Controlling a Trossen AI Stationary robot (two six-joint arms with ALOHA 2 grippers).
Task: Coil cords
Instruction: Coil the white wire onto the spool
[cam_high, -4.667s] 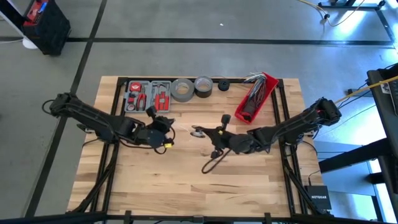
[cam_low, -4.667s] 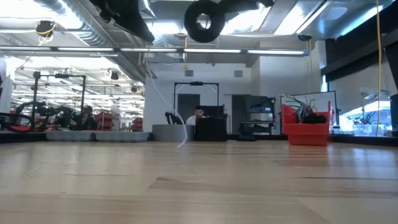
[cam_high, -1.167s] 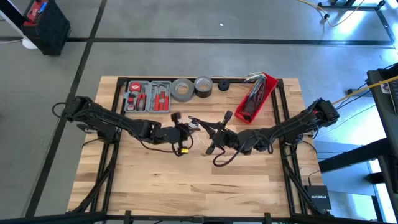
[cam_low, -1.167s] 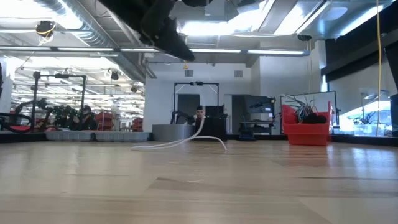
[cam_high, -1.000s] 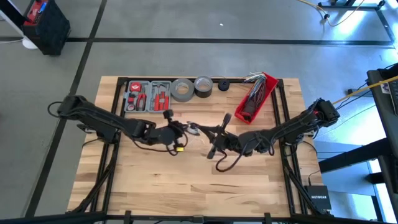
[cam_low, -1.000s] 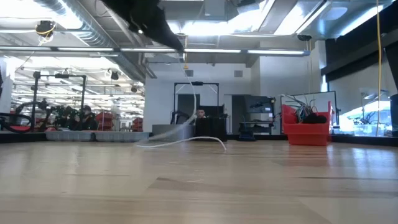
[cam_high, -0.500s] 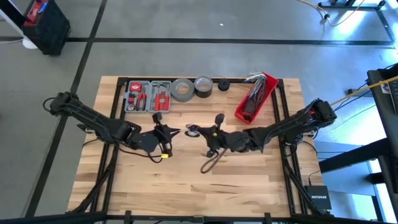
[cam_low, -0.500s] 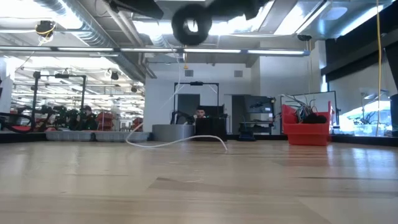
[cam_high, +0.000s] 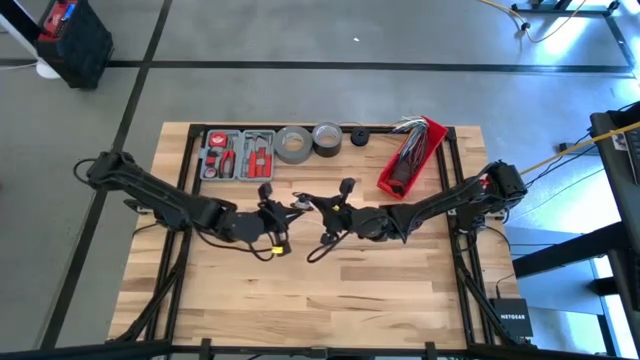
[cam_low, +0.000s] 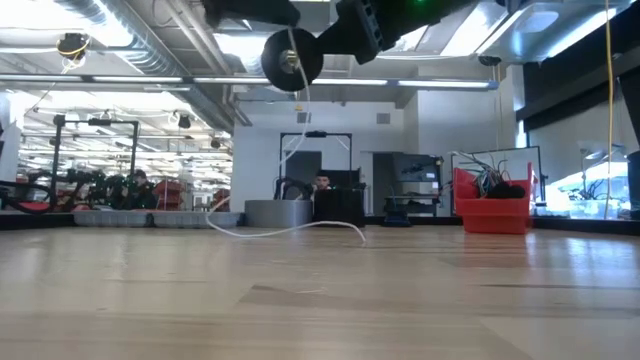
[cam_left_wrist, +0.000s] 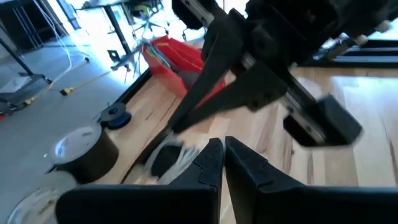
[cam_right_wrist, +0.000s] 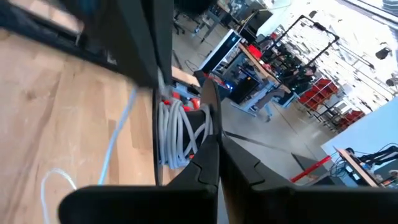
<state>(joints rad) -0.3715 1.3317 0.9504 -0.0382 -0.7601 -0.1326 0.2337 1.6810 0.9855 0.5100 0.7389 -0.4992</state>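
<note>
A: What is the biggest thing here?

B: The wooden table (cam_high: 250, 290), seen from above, with the two dark arms reaching in from either side and meeting near its middle.

A: And along the far edge?

B: A grey tool case (cam_high: 238, 153) with red-handled tools at the left, then two rolls of tape (cam_high: 294, 144) side by side, a small black spool (cam_high: 359, 137), and a red bin (cam_high: 412, 156) stuffed with wires toward the right.

A: Where are the grippers?

B: The left gripper (cam_high: 296, 204) and the right gripper (cam_high: 322, 200) sit close together over the centre of the table, raised off the wood. In the low view they hang at the top of the picture, well above the tabletop.

A: Are the fingers apart?

B: No. The left fingers (cam_left_wrist: 211, 163) are pressed nearly together, and the right ones are closed too. Several loops of the white cable (cam_right_wrist: 177, 134) hang bunched at the right fingers (cam_right_wrist: 208, 163). I think the left pair pinches a strand as well, though that view is too blurred to be sure.

A: And the rest of the cable?

B: From the black disc (cam_low: 291, 60) held up between the grippers, a thin white strand drops to the table and trails in a shallow curve on the wood (cam_low: 285, 231).
</note>
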